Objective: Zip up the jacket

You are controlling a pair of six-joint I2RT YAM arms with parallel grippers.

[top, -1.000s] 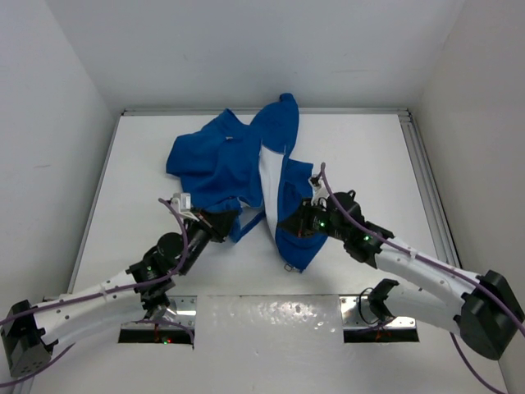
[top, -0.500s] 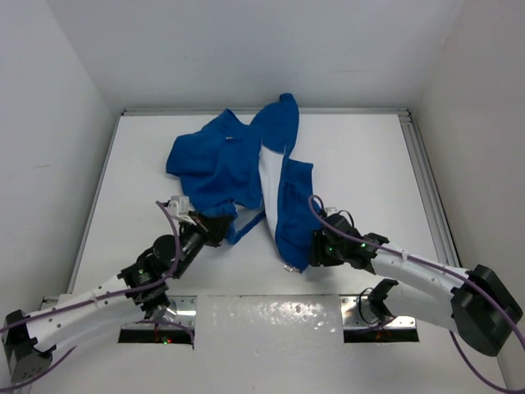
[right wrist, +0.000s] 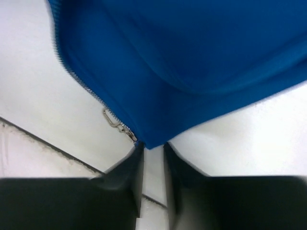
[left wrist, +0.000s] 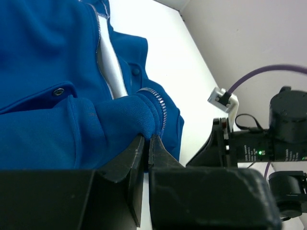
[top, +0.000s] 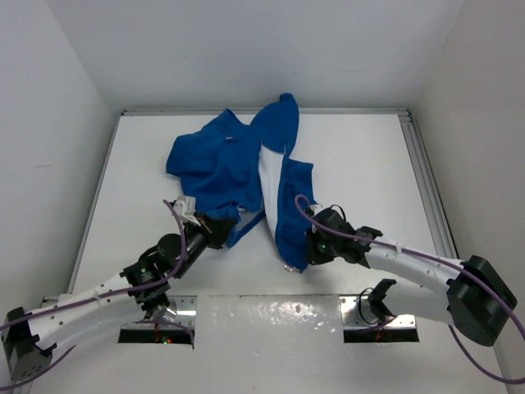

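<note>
The royal-blue fleece jacket [top: 234, 160] lies crumpled and open at the table's middle, its pale lining showing along the front. My left gripper [top: 230, 224] is shut on the left front edge; in the left wrist view [left wrist: 147, 138] blue fleece with zipper teeth [left wrist: 160, 103] is pinched between the jaws. My right gripper [top: 303, 255] sits at the bottom corner of the right front panel. In the right wrist view [right wrist: 152, 146] its jaws stand narrowly apart, with the blue corner [right wrist: 152, 139] at the tips. The silvery zipper pull [right wrist: 115, 122] lies just left of them.
The white table [top: 369, 164] is walled on three sides, with a metal rail [top: 426, 180] along its right edge. The right arm's wrist [left wrist: 254, 143] shows close beside my left gripper. The arm bases [top: 271, 316] stand at the near edge.
My right gripper has moved off the middle of the right front panel, toward me and down to its bottom corner. My left gripper keeps its hold and has barely moved.
</note>
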